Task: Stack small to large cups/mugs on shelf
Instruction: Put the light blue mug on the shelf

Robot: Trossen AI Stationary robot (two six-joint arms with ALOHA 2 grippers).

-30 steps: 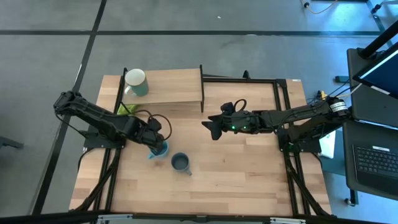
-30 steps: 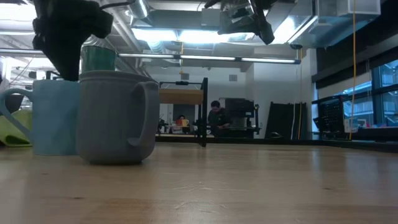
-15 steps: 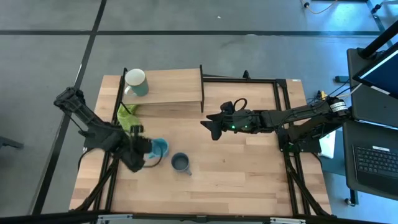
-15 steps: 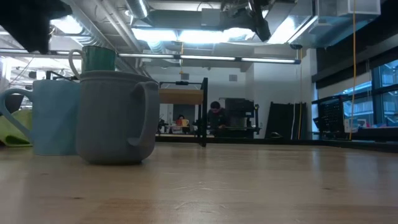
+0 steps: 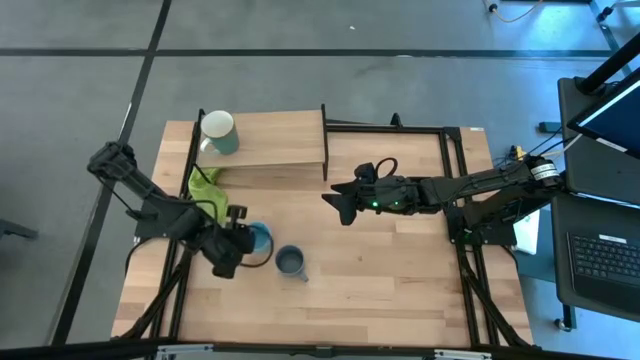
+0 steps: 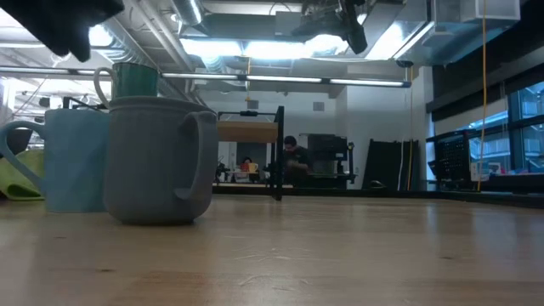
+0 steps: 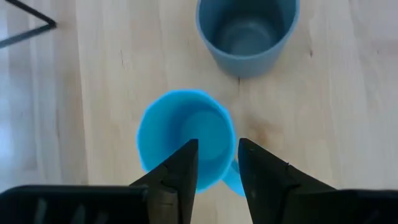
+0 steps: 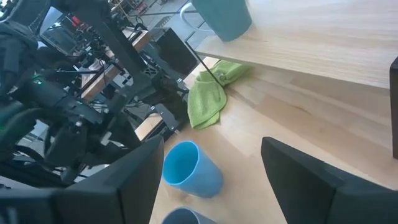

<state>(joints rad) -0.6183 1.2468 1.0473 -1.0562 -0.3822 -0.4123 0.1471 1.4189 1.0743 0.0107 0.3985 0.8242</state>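
Observation:
The light blue mug (image 5: 259, 237) stands upright on the table; the dark grey-blue mug (image 5: 291, 262) stands just to its right and nearer. The pale green mug (image 5: 218, 132) stands on the far left end of the wooden shelf (image 5: 280, 140). My left gripper (image 7: 217, 149) is open and hovers just above the blue mug (image 7: 183, 146). One finger is over its opening and one over its handle side. In the low view the gripper is a dark shape (image 6: 72, 21) above the mugs. My right gripper (image 5: 335, 203) is open and empty, held above the table's middle.
A lime-green cloth (image 5: 205, 185) lies crumpled on the table beside the shelf's left end. Black frame rails (image 5: 450, 180) run along the table's sides and far right. Bare tabletop (image 5: 400, 280) lies to the right of and nearer than the mugs.
My left gripper has moved slightly nearer, still over the blue mug, and risen, and its arm has swung round. It now points at the mug from above. The blue mug has stayed upright in place.

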